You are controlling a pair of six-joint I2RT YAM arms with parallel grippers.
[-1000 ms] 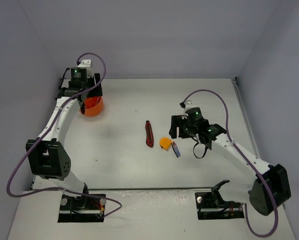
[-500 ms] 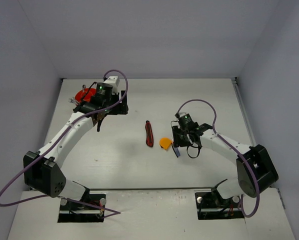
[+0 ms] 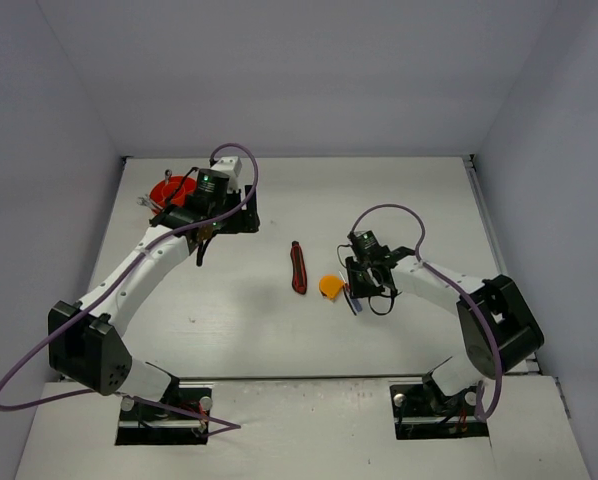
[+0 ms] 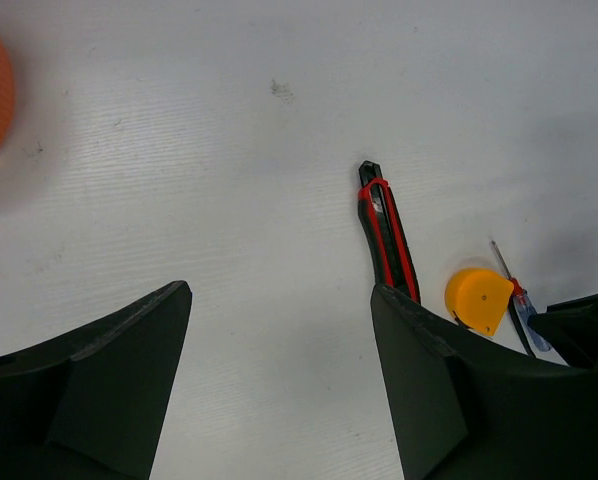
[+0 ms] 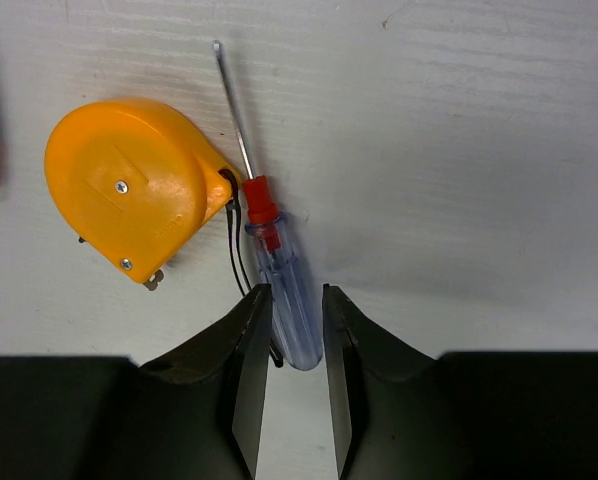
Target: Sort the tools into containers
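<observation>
three tools lie loose on the table [image 4: 179, 150], one of each kind: one screwdriver [image 5: 276, 262] with a red collar and clear blue handle, one round orange tape measure [image 5: 131, 190], and one red-black handled tool [image 4: 387, 232]. there is one container, an orange-red tub [image 3: 165, 190].

the right gripper [image 5: 294, 295] is down at the table with the screwdriver's blue handle running straight into the gap between its jaws. the two fingers [image 5: 244, 380] are drawn in and are still closing on either side of the handle's butt end. the thin shaft points away, ahead of the jaws. the tape measure sits ahead and to the left of them, its body touching the screwdriver at the red collar. the screwdriver lies flat on the table.

the left gripper [image 4: 281, 300] hangs above the table with its jaws spread wide and nothing between them. the red-black tool lies ahead, just past the tip of the right-hand finger. the tape measure and screwdriver lie further out to that same side. the tub shows only as an orange edge far off beyond the left-hand finger. from above the arm covers much of the tub, so i cannot tell what is inside it.
</observation>
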